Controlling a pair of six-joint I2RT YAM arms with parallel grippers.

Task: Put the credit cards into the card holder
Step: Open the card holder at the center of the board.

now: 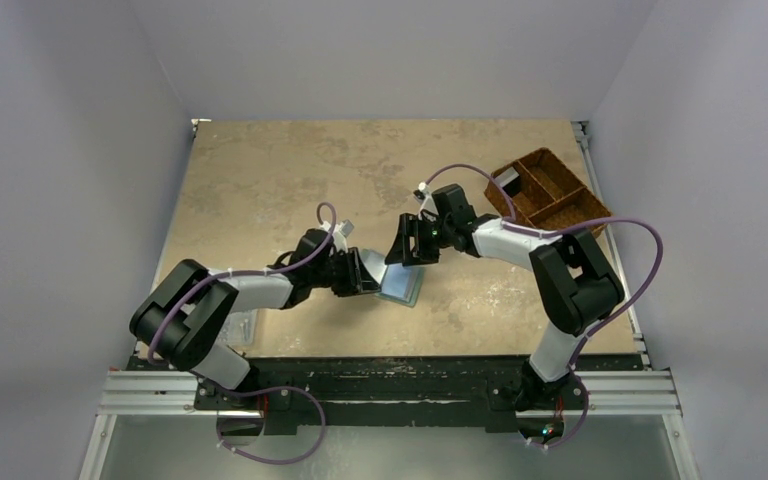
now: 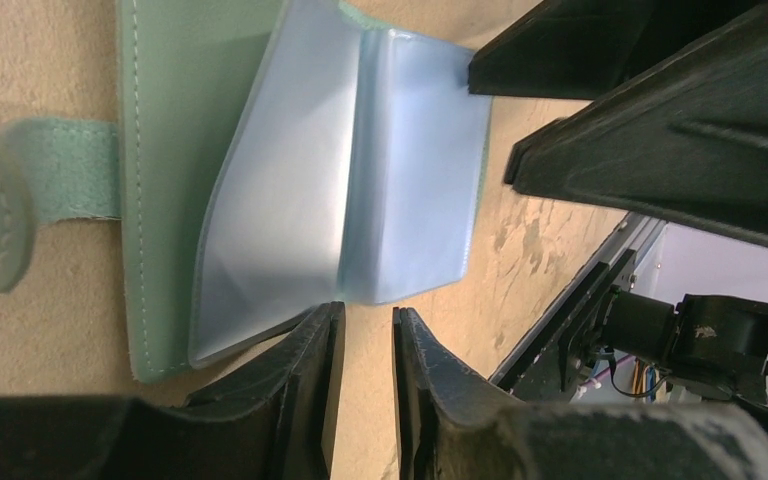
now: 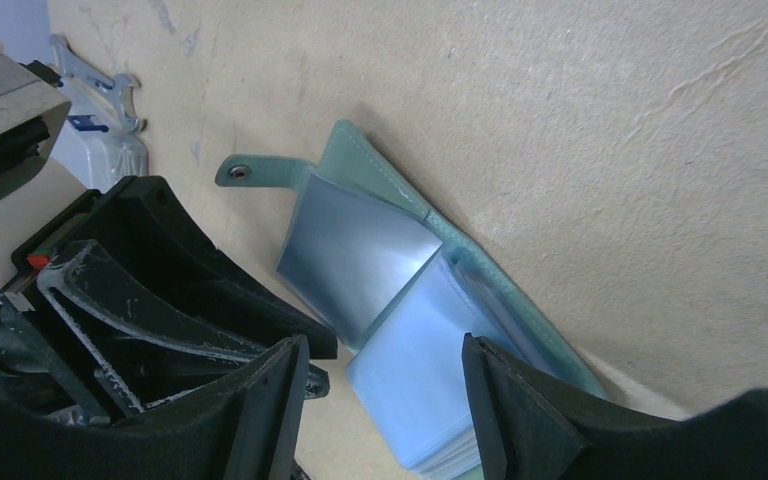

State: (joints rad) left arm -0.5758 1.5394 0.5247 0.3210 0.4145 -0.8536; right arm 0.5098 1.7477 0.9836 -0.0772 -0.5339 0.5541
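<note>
**Card holder open at mid-table, both grippers at its sleeves**

Left side: a clear plastic box (image 1: 245, 325) of small metal parts lies on the tan, mottled table (image 1: 290, 170), near its near-left edge and beside the left arm's elbow. The left arm reaches right toward the middle of the table.

Left gripper (image 2: 366, 330): the jaws stand a narrow slit apart. Bare table shows through the gap and nothing is gripped. The fingertips (image 2: 332, 322) sit just beside the free edge of the sleeves.

Centre: the small soft grey-green folding card holder (image 1: 402, 287) lies open on the table, between the two grippers. Its stitched cover (image 2: 175, 150) is flat on the surface. The strap with the round snap (image 2: 60, 170) sticks out from one edge and curls up off the table. The pale blue clear plastic sleeves (image 2: 290, 200) are fanned up off the cover. Whether any card is inside them cannot be told.

Right gripper (image 3: 385, 400): the jaws are spread wide and straddle the sleeve stack. One finger (image 3: 495, 400) overlaps the stack's edge. The other stands clear of it. No firm hold is evident.

Far right: a brown woven divided basket (image 1: 550, 195) stands at the table's far-right edge, well apart from the card holder.
</note>
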